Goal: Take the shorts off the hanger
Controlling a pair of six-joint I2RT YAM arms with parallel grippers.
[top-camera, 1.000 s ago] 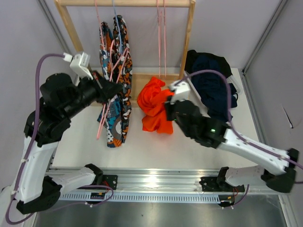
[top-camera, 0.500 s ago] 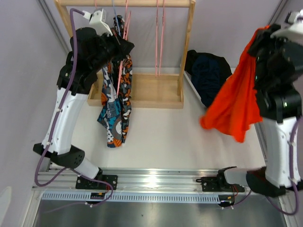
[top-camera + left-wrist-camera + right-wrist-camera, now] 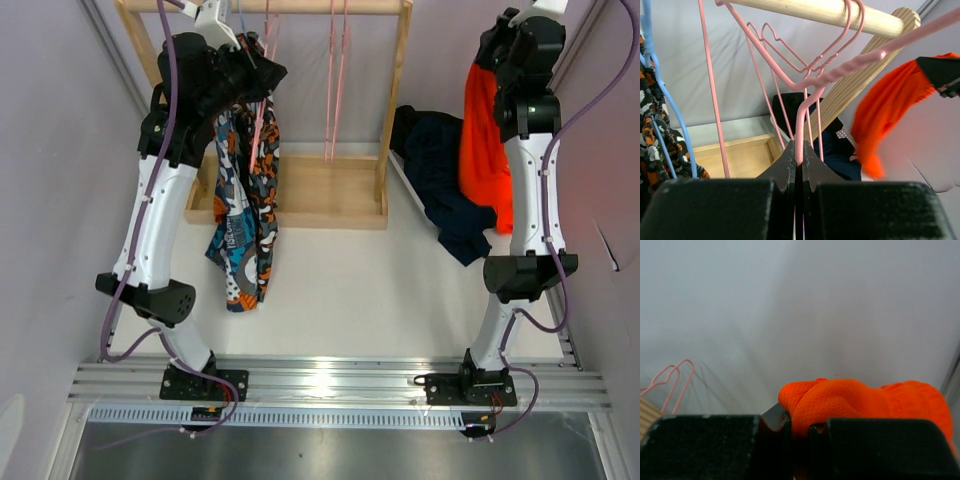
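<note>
The left gripper's (image 3: pixel 799 152) jaws are pinching together on a pink hanger's (image 3: pixel 855 64) wire just under the wooden rail (image 3: pixel 815 9). The printed shorts (image 3: pixel 245 230) are hanging straight down below them, long axis vertical, by the tabletop's (image 3: pixel 340 290) far left corner, nearer this arm. The right gripper (image 3: pixel 799 422) is clamping the orange shorts (image 3: pixel 482 150), dangling high above the dark shorts (image 3: pixel 435 170) heaped at the far right corner.
</note>
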